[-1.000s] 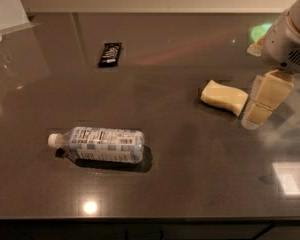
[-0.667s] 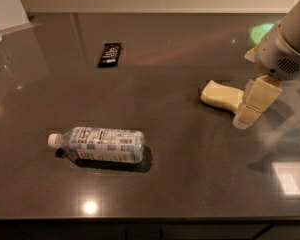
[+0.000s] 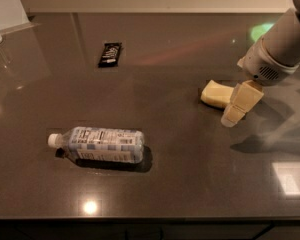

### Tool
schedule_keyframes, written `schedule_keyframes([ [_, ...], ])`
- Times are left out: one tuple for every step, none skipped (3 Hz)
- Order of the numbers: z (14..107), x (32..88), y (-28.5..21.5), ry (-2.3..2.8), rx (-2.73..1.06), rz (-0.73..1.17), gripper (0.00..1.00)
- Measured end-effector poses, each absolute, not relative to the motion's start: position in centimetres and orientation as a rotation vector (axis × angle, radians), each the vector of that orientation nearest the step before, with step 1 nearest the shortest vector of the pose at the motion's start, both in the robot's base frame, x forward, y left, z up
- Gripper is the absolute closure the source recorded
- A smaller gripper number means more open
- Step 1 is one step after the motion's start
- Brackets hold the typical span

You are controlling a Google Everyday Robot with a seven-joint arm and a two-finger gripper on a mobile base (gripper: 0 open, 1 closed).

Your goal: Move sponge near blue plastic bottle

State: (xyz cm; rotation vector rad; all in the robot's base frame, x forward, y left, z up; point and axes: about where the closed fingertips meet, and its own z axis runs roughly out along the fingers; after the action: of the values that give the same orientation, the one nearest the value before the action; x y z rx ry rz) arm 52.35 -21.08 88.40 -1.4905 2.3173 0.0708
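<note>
1. The bench (image 3: 180, 194): dark, glossy.
2. The blue plastic bottle (image 3: 102, 145) lies sideways, well apart from the sponge (image 3: 215, 93), to its left.
3. The tool (image 3: 238, 105) hangs at the sponge's right end; it is spread, not pinching.
4. The sponge: likely light and squashy; grip mid-body across its width.

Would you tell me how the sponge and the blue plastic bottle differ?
The sponge is a pale cream opaque block; the blue plastic bottle is clear, white-capped, with a blue-and-white label. The bottle is longer than the sponge. The sponge sits at the right, the gripper beside it; the bottle lies front left, apart. Both rest on the dark table.
</note>
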Motion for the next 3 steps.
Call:
schedule_keyframes([
  [86.7, 53.8, -21.0, 2.329, -1.477, 0.103, 0.0],
  [85.3, 54.8, -21.1, 2.339, -1.48, 0.108, 0.0],
  [84.5, 55.3, -21.0, 2.343, -1.49, 0.106, 0.14],
])
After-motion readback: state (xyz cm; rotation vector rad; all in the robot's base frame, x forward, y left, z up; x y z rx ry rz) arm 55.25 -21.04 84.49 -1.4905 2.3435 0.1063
